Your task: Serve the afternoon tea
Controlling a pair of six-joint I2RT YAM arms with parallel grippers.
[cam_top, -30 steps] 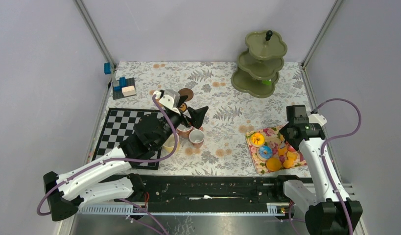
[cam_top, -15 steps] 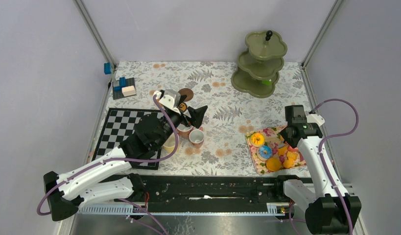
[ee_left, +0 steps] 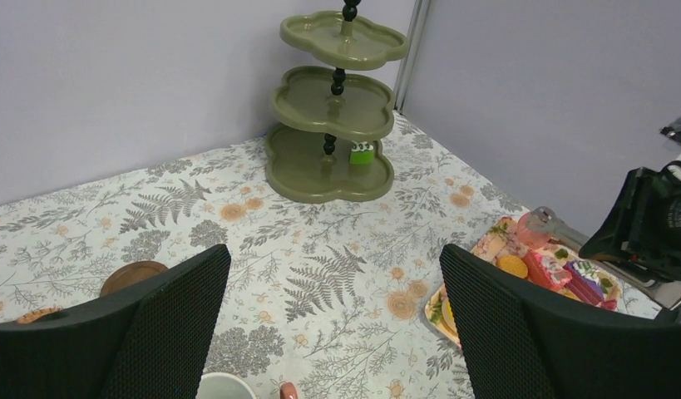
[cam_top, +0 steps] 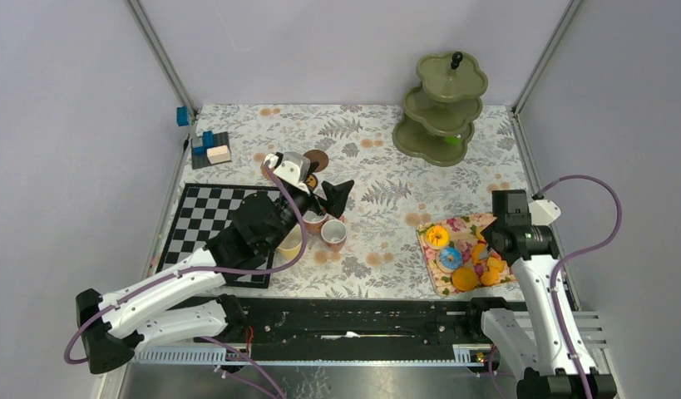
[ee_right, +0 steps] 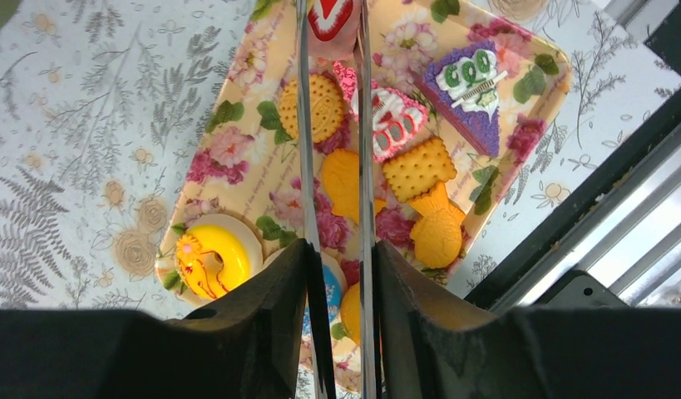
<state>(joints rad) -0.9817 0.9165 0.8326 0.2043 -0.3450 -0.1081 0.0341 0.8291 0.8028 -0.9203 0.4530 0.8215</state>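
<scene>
Olive-green and almost bare, the three-tier stand (cam_top: 441, 106) tells you how little is served. Only one small green cake (ee_left: 362, 152) sits on its bottom tier, and the two tiers above it show nothing in the left wrist view.

Most of the other sweets lie on the floral tray (ee_right: 229, 154), well apart from the stand on its near side. You can see a yellow donut (ee_right: 210, 253), a blue donut (cam_top: 450, 258), a round cookie (ee_right: 324, 106), a square cookie (ee_right: 418, 166), a fish-shaped biscuit (ee_right: 439, 233) and a purple cake slice (ee_right: 470, 79). Your right claw (ee_right: 338, 249) hangs right over that tray. Its jaws are drawn close with only a slim gap between them, and a pink sweet is gripped.

The yellow mug (cam_top: 290, 243) and the two pinkish mugs (cam_top: 333, 235) stand bunched together on the table, well away from the stand toward its near left. As far as the top view shows, none of them rests on a coaster. One brown coaster (cam_top: 318, 159) lies bare just beyond the mugs, on the stand's side. Your left claw (ee_left: 333, 266) hovers above the mugs, spread wide and empty.

You are barely started, by my reading. Nearly all the sweets have to travel to the stand's tiers, and each mug needs a coaster under it.
</scene>
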